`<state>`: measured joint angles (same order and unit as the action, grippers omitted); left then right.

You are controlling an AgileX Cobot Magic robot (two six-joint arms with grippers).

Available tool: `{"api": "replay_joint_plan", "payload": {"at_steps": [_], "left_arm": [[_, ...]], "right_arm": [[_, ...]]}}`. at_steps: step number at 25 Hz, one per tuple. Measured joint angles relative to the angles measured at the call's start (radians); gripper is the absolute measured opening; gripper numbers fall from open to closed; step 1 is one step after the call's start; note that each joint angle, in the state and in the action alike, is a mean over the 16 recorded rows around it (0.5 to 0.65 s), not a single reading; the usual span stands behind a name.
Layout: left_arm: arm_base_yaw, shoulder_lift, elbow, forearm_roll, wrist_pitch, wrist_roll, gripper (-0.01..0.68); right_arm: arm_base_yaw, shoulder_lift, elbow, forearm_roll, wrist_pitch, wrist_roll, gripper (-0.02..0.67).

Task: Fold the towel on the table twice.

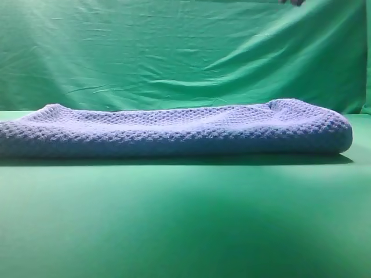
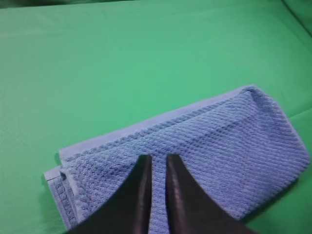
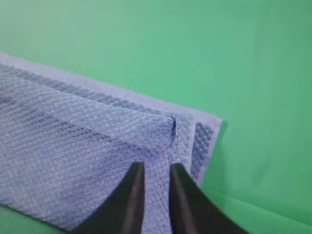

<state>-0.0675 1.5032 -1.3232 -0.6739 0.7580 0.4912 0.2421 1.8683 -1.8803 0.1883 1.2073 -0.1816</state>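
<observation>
The towel [image 1: 174,130] lies folded on the counter [image 1: 185,220], its left end cut off in the high view, where only the tip of one gripper is seen. Below the left end effector [image 2: 159,161] and right end effector [image 3: 157,168], each slightly parted, holding nothing, layered edges show; bare counter beyond.

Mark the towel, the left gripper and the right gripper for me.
towel [image 1: 174,132]: exterior high view, middle of folded top.
left gripper [image 2: 159,163]: left wrist view, between fingertips.
right gripper [image 3: 156,170]: right wrist view, between fingertips.
</observation>
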Motion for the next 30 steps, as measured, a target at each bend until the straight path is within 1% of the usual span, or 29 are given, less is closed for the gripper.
{"api": "replay_joint_plan", "payload": {"at_steps": [2,4,6,8,13,18,22,30], "left_arm": [[0.0,-0.052,-0.016,0.007,0.045,-0.014,0.136],[0.0,-0.104,-0.028,0.012,0.088,-0.027,0.077],[0.0,-0.157,-0.033,0.017,0.126,-0.041,0.035],[0.0,-0.214,-0.031,0.027,0.157,-0.058,0.012],[0.0,-0.369,0.005,0.067,0.214,-0.106,0.0],[0.0,-0.549,0.094,0.11,0.227,-0.137,0.0],[0.0,-0.705,0.205,0.141,0.201,-0.155,0.0],[0.0,-1.004,0.458,0.163,0.115,-0.164,0.0]], "right_arm": [[0.0,-0.057,-0.009,0.004,0.02,0.003,0.161],[0.0,-0.115,-0.014,0.011,0.035,0.011,0.095],[0.0,-0.175,-0.016,0.021,0.044,0.02,0.045],[0.0,-0.236,-0.016,0.035,0.05,0.03,0.015],[0.0,-0.401,0.015,0.073,0.057,0.055,0.0],[0.0,-0.587,0.125,0.106,0.043,0.074,0.0],[0.0,-0.756,0.278,0.122,-0.005,0.063,0.0],[0.0,-1.123,0.677,0.125,-0.177,0.001,0.0]]}}
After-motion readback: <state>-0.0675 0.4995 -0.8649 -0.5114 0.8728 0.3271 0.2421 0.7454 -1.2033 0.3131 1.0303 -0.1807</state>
